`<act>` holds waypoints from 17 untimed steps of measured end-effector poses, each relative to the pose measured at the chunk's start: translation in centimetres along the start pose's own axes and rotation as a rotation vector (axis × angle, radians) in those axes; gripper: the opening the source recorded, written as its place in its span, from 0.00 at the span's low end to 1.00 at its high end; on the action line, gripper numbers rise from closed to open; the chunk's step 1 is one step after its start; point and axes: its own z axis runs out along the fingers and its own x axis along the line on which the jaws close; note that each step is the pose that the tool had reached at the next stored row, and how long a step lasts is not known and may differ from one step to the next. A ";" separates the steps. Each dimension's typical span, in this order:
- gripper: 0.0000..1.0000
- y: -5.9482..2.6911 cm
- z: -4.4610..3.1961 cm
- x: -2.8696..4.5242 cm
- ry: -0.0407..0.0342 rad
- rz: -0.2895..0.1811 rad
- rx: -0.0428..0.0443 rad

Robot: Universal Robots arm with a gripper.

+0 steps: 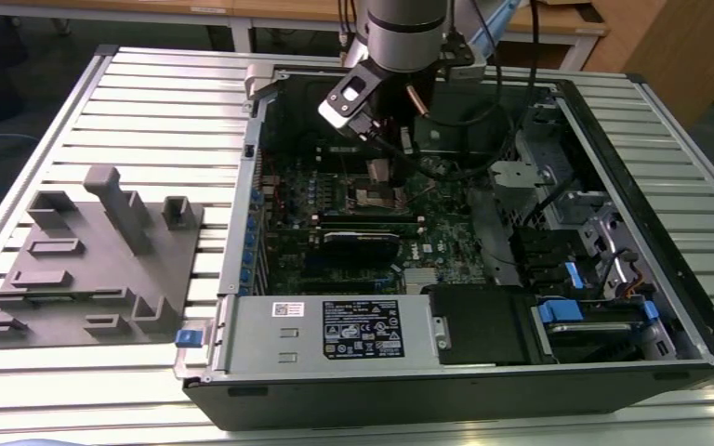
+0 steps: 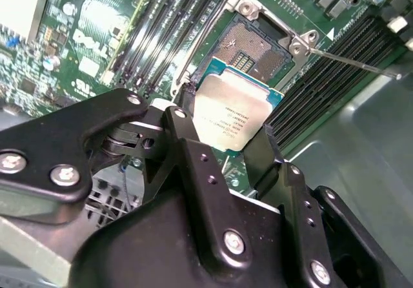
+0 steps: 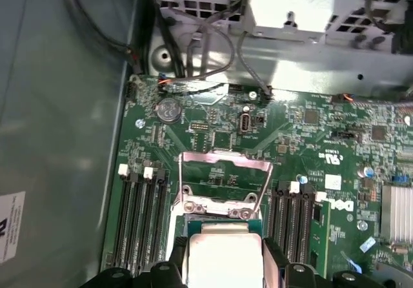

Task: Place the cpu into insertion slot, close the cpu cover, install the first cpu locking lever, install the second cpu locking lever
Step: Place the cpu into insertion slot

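Starting at the exterior view's left, a grey fixture block sits on the slatted tabletop, well apart from the work. To its right is the open computer case. The arm reaches steeply down into the far part of the case, over the green motherboard.

The gripper has its fingers closed on the cpu, one finger on each of two opposite edges, with the silver top facing the camera. The chip is close to square, so its long axis matters little. Its edges appear roughly parallel to those of the insertion slot.

The next move turns on how the chip lies relative to the slot. In the second wrist view the slot lies just past the fingertips. The chip covers the slot's near edge, and most of the dark contact field shows beyond it. I judge the chip is carried above the slot and short of centre, not seated, though the pictures do not show how high it is.

In the first wrist view the cpu cover stands raised on the far side of the chip, leaving the slot open. Memory slots flank the slot on both sides. At the right of the second wrist view, a thin locking lever is swung out from the slot's corner, unlatched.
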 end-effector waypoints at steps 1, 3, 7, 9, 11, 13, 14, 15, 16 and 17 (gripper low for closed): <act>0.54 0.00 0.01 0.00 -0.0018 0.019 -0.0001; 0.54 0.00 0.04 0.00 -0.0053 0.055 -0.0002; 0.54 -0.01 0.09 -0.01 -0.0111 0.118 -0.0004; 0.54 -0.01 0.09 -0.01 -0.0113 0.119 -0.0004; 0.54 -0.01 0.09 0.00 -0.0112 0.119 -0.0005; 0.54 -0.01 0.10 0.00 -0.0105 0.115 -0.0005; 0.54 -0.02 0.11 0.00 -0.0089 0.107 -0.0006; 0.54 -0.02 0.12 0.00 -0.0068 0.097 -0.0006; 0.54 -0.02 0.13 0.00 -0.0047 0.087 -0.0005; 0.54 -0.02 0.14 0.00 -0.0026 0.077 -0.0005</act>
